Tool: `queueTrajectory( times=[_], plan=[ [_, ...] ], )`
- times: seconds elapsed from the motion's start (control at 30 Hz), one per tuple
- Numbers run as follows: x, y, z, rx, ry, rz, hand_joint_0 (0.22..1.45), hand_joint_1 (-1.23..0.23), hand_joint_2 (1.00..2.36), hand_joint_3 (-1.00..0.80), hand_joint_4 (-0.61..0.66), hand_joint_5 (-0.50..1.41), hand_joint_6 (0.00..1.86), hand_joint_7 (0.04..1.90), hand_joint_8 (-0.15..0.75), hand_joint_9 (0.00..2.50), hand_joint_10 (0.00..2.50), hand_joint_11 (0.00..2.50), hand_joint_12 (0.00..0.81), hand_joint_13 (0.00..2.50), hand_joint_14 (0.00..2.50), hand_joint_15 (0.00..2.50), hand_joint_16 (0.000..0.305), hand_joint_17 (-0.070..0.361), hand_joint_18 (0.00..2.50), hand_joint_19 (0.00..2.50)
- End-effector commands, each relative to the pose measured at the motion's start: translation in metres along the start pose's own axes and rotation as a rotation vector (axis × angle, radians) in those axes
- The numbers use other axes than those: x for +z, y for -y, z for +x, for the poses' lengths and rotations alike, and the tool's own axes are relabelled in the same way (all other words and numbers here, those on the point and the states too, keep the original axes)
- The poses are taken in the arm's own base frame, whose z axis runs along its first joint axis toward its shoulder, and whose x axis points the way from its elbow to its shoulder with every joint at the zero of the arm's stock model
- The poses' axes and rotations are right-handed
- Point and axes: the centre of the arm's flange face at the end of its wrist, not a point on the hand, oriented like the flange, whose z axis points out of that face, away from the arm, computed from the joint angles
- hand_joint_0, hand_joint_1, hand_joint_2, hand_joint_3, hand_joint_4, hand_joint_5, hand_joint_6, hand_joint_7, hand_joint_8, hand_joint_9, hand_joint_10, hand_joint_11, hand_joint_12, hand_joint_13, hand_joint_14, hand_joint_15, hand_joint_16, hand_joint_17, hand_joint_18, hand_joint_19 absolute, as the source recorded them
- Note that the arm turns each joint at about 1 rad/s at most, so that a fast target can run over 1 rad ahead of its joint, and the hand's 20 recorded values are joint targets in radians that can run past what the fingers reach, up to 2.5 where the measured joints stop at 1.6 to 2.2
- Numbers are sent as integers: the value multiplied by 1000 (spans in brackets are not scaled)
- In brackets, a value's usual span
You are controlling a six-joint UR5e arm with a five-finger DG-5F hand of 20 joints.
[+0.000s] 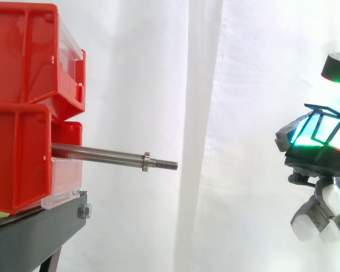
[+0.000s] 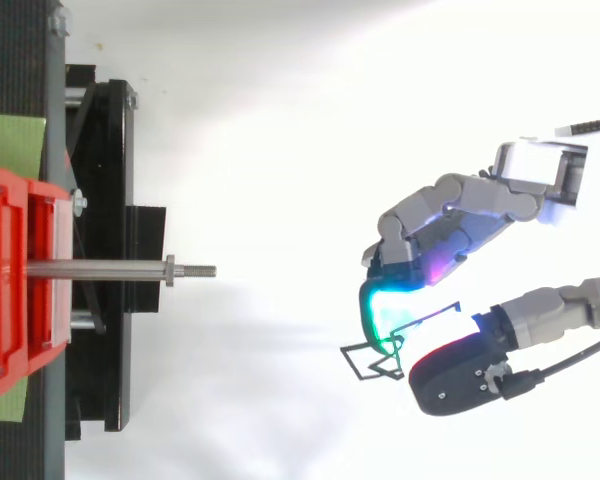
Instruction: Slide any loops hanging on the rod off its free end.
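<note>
From my station I see the rod (image 1: 102, 153) sticking level out of the lower of the red bins (image 1: 20, 153) on the black stand (image 1: 37, 226). Its threaded free end points toward the hand, I take it so that anything hung on it can be drawn straight off along its length. The rod's shaft, collar and thread look bare in both views. The hand (image 2: 450, 215) hangs out to the right, well apart from the rod's tip and about level with its line in the side view. Its fingers are curled in toward the thumb, and a thin black wire loop (image 1: 319, 109) sits round the glowing cyan-green fingertip (image 2: 380, 312). I judge the hand is closed on that loop, hooked or lightly pinched, though where the wire actually bears on the pads is too fine to tell. So the loop lies at the hand, clear of the rod with open space between, and I see nothing left to slide off
</note>
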Motion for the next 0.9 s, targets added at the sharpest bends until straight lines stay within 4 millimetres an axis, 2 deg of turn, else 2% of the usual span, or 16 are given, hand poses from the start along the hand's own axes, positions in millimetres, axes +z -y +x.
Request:
queueTrajectory(
  times=[0.0, 0.17, 0.3, 0.47, 0.73, 0.87],
  plan=[
    [-1, 1, 1, 10, -2, 9, 542, -568, 1018, -254, 153, -135, 850, 1229, 329, 859, 9, 249, 324, 548, 0, 0, 41, 93, 481, 79],
    [-1, 1, 3, 14, -2, 11, 542, -546, 1019, -223, 162, -129, 844, 1262, 332, 847, 9, 254, 330, 529, 0, 0, 42, 94, 466, 72],
    [-1, 0, 4, 14, -1, 11, 537, -653, 1023, -130, 168, -132, 857, 1266, 338, 852, 10, 263, 334, 529, 0, 0, 43, 96, 481, 61],
    [-1, 0, 4, 12, -1, 11, 540, -726, 1023, -110, 144, -147, 871, 1242, 322, 822, 10, 275, 340, 513, 0, 0, 44, 98, 494, 65],
    [-2, 1, 4, 13, -3, 14, 588, -828, 1015, -295, 150, -168, 880, 1174, 305, 778, 10, 278, 339, 493, 0, 0, 44, 99, 495, 63],
    [-3, 0, 3, 13, -2, 20, 575, -712, 1009, -394, 152, -157, 866, 1148, 312, 832, 10, 280, 336, 504, 0, 0, 44, 100, 510, 75]
  ],
)
